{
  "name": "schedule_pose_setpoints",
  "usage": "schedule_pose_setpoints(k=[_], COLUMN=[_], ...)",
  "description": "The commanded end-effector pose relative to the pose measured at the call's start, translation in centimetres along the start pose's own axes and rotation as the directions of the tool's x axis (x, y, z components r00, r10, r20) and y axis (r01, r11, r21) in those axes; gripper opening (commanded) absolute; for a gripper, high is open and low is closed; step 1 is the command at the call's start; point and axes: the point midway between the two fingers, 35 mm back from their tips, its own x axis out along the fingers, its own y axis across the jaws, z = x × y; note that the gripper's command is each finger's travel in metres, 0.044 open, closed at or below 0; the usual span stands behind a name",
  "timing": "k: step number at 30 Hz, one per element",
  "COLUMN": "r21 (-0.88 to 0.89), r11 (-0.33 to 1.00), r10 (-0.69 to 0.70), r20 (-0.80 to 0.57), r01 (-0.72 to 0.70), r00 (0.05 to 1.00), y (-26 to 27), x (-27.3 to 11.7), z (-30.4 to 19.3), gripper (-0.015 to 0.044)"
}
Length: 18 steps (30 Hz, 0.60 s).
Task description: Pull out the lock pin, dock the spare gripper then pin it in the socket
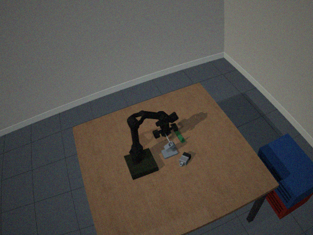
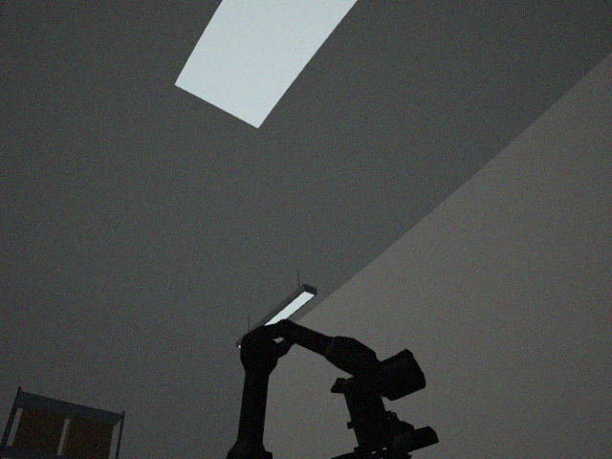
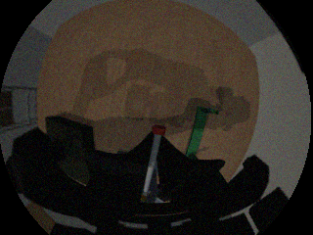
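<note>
Any lettering on the arm or the spare gripper is too small and dim to read. The claw is nearly closed, its fingers pinched on the lock pin, a thin pale rod with a red end. The pin slants from the claw to the top of the pale grey mount; how much of it, if any, sits inside the socket cannot be told. Dark finger parts hide much of the mount in the wrist view, and the exterior view cuts off the claw's lower part at the bottom.

In the top view, the arm's dark base stands toward the desk's left edge, with the mount between it and the right edge. The spare gripper lies undocked on the desk, near the mount on the side toward the lower-right corner. A green bar lies near the mount, toward the far corner; the claw partly covers it from above. The desk's lower-left corner is cut off. Beyond the lower-right corner, a blue crate sits over a red crate, partly hidden.
</note>
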Motion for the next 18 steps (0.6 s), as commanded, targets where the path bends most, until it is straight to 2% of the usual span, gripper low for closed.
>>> schedule_pose_setpoints(k=[1,18], r21=[0.004,0.007], r11=[1.0,1.0], r10=[-0.003,0.01], r20=[0.006,0.003], r01=[0.003,-0.01], r00=[1.0,1.0], y=[-0.2,-0.2], x=[-0.2,0.0], z=[0.4,1.7], gripper=[0.0,0.0])
